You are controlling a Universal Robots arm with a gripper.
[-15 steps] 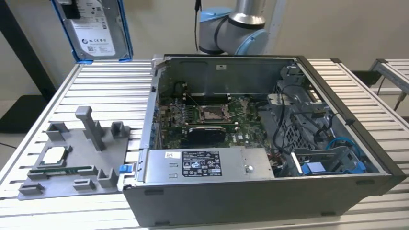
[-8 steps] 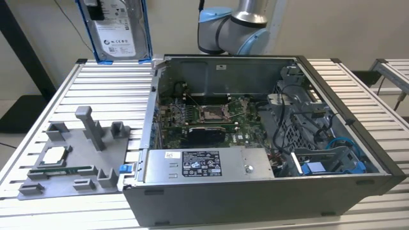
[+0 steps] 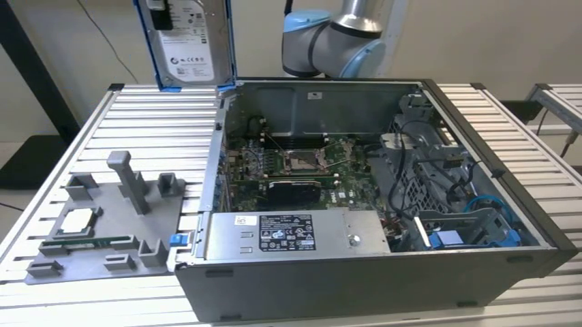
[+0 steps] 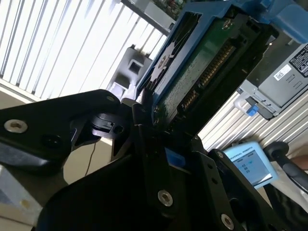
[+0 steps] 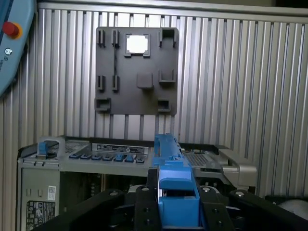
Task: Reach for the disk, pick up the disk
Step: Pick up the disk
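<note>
The disk [image 3: 191,42] hangs upright in the air above the far edge of the table, left of the open computer case in the exterior view. Its silver face with the white label and its blue frame show there. In the second wrist view the disk [image 4: 202,62] shows its green circuit board side, and my gripper [image 4: 161,120] is shut on its lower end with black fingers [image 4: 139,134] on both sides. In the first wrist view the blue frame of the disk [image 5: 171,159] stands edge-on between the black fingers [image 5: 144,202] of the gripper [image 5: 175,192].
The open computer case [image 3: 536,225] stands on the slatted metal table [image 3: 155,129], with a silver power-supply box [image 3: 291,235] at its front. A grey fixture plate [image 3: 100,266] with a square processor chip [image 3: 75,221] lies at the exterior view's left. The arm [image 3: 332,41] rises behind the case.
</note>
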